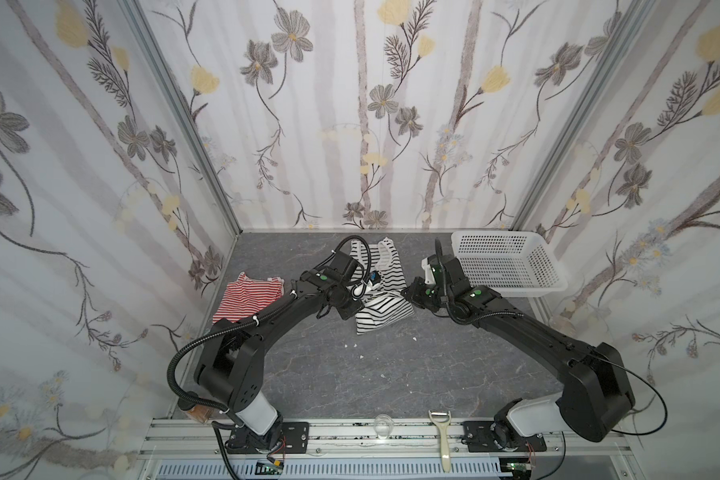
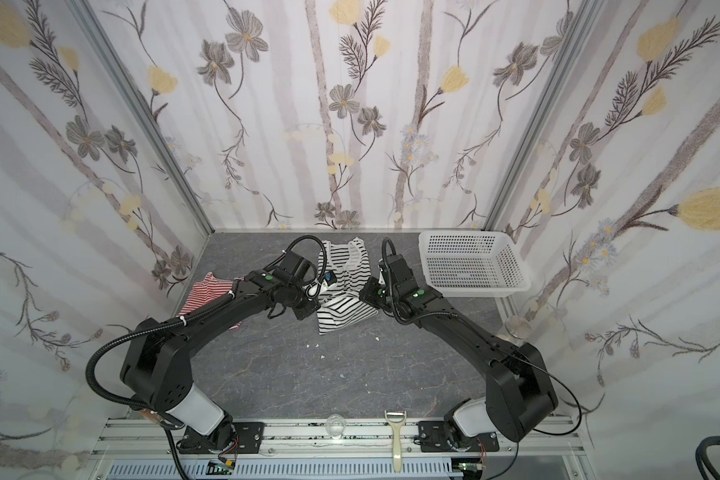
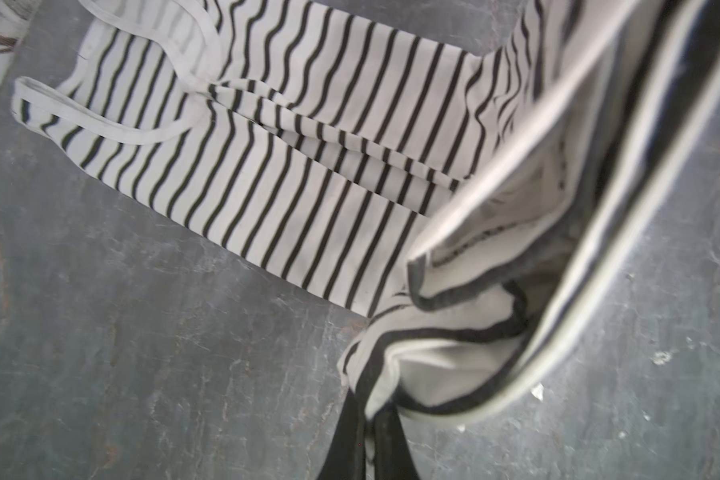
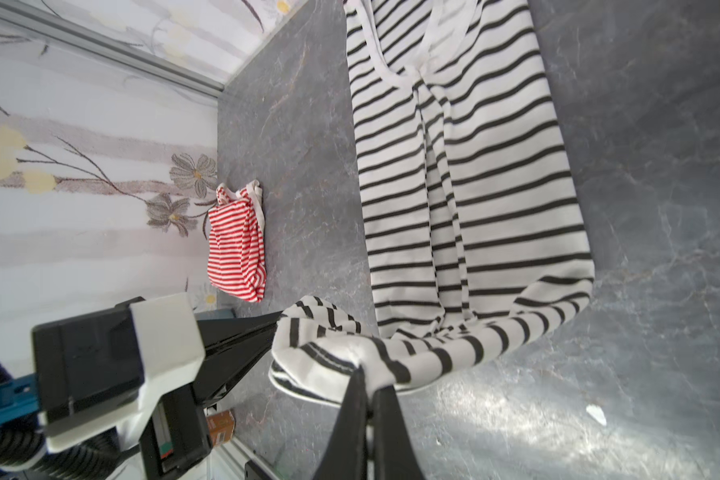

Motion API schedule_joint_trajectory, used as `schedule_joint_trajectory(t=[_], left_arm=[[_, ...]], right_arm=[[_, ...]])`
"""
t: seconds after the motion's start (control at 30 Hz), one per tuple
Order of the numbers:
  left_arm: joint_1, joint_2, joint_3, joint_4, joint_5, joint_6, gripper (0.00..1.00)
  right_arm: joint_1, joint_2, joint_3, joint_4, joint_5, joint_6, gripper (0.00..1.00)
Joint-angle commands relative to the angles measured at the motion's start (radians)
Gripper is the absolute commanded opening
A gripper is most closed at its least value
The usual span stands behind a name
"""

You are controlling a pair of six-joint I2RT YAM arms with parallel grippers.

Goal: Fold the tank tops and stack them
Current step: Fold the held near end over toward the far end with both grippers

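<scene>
The white tank top with thin black stripes (image 1: 385, 309) (image 2: 341, 309) lies mid-table towards the back, straps pointing at the rear wall. Its near hem is bunched and raised off the grey table. My left gripper (image 3: 368, 411) (image 4: 276, 328) is shut on one end of that hem. My right gripper (image 4: 368, 382) (image 1: 409, 291) is shut on the other end. Much of the striped body (image 3: 267, 137) (image 4: 474, 187) rests flat, with a long crease down it. The red-and-white tank top (image 1: 246, 297) (image 2: 208, 293) (image 4: 235, 245) sits crumpled at the left, partly hidden by my left arm.
A white perforated basket (image 1: 512, 266) (image 2: 474, 266) stands at the back right, close behind my right wrist. A peeler (image 1: 443, 436) and a small clear cup (image 1: 383, 426) lie on the front rail. Small white scraps (image 1: 360, 357) dot the table. Patterned walls enclose three sides.
</scene>
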Motion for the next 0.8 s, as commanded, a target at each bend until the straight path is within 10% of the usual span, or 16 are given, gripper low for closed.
schedule_joint_trajectory(t=[0.0, 0.77], left_arm=[[0.030, 0.056, 0.079, 0.013, -0.018, 0.037, 0.00], [0.129, 0.454, 0.424, 0.025, -0.064, 0.045, 0.01]], right_arm=[[-0.029, 0.069, 0.075, -0.030, -0.039, -0.070, 0.00], [-0.171, 0.539, 0.419, -0.064, -0.128, -0.159, 0.00]])
